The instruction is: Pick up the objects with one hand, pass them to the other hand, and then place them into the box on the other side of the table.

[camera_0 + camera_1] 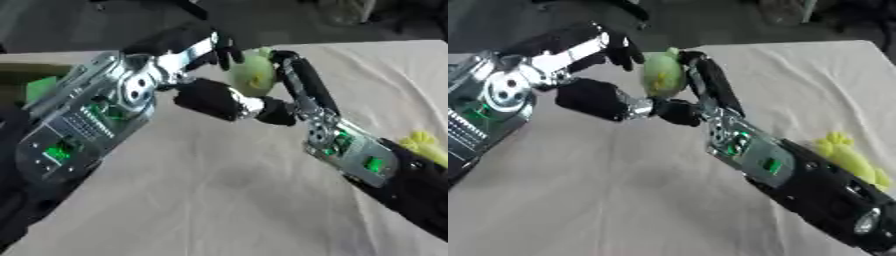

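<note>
Only the right eye view shows the yellow toy [849, 157] whole; the right hand clasps a green fruit [254, 74].

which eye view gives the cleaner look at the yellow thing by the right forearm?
Right eye view. The yellow object lies on the cloth beside the right forearm, with its knobby top and long body visible. In the left eye view only a small yellow patch shows at the right edge, cut off by the frame and the arm.

1. Both eyes are looking down from the robot's head, close above the table [219, 200].
2. The right eye is sitting a bit to the side.
3. Both are sharing the arms and the cloth at frame center.
</note>
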Tool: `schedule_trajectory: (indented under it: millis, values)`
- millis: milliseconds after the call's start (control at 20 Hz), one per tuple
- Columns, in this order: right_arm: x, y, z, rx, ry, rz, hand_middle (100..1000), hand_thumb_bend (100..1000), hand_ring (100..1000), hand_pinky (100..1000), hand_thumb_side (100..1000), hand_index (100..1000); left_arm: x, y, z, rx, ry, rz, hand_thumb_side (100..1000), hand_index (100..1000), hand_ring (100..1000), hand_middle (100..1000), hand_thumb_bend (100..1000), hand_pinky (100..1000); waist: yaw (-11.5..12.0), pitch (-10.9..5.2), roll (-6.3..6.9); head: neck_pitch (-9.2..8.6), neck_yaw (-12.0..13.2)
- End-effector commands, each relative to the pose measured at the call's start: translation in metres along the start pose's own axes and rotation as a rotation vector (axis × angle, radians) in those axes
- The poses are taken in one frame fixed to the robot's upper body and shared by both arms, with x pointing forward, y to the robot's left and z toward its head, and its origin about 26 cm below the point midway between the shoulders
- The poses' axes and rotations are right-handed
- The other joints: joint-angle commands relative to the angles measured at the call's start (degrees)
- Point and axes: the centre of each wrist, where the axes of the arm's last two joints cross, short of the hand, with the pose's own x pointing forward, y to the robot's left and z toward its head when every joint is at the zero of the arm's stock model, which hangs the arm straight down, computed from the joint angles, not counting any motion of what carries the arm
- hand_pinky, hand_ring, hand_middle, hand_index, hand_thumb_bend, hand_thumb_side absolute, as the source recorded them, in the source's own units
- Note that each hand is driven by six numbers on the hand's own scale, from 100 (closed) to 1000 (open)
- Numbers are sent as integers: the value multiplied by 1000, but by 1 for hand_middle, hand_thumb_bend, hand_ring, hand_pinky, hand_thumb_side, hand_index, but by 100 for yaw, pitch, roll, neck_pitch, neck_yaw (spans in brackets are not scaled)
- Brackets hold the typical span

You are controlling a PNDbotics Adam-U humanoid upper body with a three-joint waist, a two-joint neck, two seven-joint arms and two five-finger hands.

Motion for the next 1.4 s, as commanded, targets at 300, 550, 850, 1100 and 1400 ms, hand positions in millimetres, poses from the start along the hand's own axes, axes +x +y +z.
schedule_trajectory:
  millis: [300, 550, 850, 1100, 1400]
  values:
    - [4, -13, 0, -397, 223, 250, 389, 100, 508, 701, 100, 490, 2, 5, -4, 107, 35, -25, 487, 805, 800, 669, 605, 859, 1, -123, 4, -79, 7]
    - [3, -15, -2, -430, 211, 268, 389, 100, 507, 698, 100, 489, -4, -1, -8, 126, 61, -21, 476, 803, 798, 667, 584, 858, -6, -121, 13, -113, -16]
    - [2, -14, -1, -445, 199, 286, 391, 100, 508, 698, 100, 488, -14, -12, -18, 119, 91, -8, 489, 800, 795, 663, 568, 856, -33, -126, 10, -99, -12]
    - [5, -15, 0, -467, 175, 300, 394, 103, 509, 698, 100, 487, -21, -21, -26, 120, 100, 0, 483, 800, 793, 662, 575, 853, -28, -129, 22, -136, 1]
    - [7, -12, 3, -471, 150, 312, 396, 119, 511, 699, 100, 488, -29, -29, -33, 140, 107, 9, 469, 799, 789, 657, 552, 850, -24, -123, 16, -141, 6]
